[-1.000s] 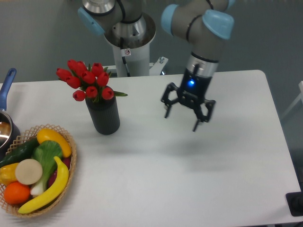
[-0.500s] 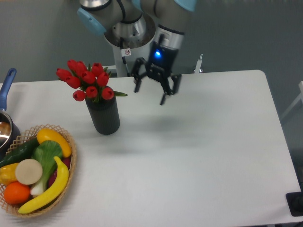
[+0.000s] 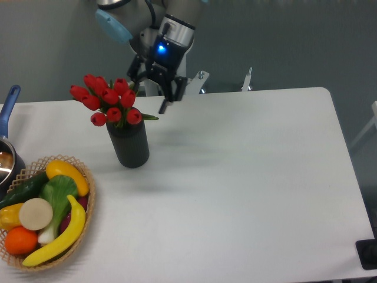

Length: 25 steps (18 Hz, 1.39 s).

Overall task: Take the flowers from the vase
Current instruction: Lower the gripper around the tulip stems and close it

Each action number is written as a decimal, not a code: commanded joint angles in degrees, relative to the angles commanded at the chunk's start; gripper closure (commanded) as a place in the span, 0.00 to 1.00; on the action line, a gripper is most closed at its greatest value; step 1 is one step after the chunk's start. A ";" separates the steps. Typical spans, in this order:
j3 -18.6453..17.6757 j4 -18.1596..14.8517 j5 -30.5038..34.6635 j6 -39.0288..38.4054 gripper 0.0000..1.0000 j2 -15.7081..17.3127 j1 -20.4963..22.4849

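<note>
your tool (image 3: 147, 95) hangs in the air just to the right of the flowers (image 3: 108, 99) and slightly behind them, near the back edge of the desk (image 3: 247, 177). its fingers (image 3: 162, 107) are spread apart, pointing down and a little toward you, with nothing between them. you can see one dark fingertip level with the rightmost tulip heads, close to the green leaf that sticks out to the right, though you cannot tell if it touches. a blue light glows on the tool's body just above the fingers. the arm (image 3: 171, 23) comes down from the top of the view, tilted so the wrist leans left toward the bouquet, and the pale blue joint cap shows at the upper left.

the flowers stand upright in the vase (image 3: 129, 142), red buds bunched above its mouth. the vase sits on the left half of the desk, well apart from the front edge.

to the lower left you have a basket (image 3: 89, 203) holding a banana (image 3: 62, 236), an orange, a yellow pepper and some greens. a pot with a blue handle (image 3: 8, 106) shows at the left edge.
</note>
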 joint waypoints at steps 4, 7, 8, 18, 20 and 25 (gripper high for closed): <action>0.00 -0.09 -5.43 -0.09 0.00 -1.23 -1.15; 0.70 0.17 -7.91 0.00 0.00 -3.16 -1.24; 0.79 0.35 -8.43 0.00 0.00 -3.52 -1.24; 2.90 0.62 -9.49 0.09 0.09 -7.82 -1.76; 2.90 0.62 -9.49 0.09 0.37 -7.83 -1.76; 2.99 0.62 -9.49 0.00 0.99 -7.48 -1.76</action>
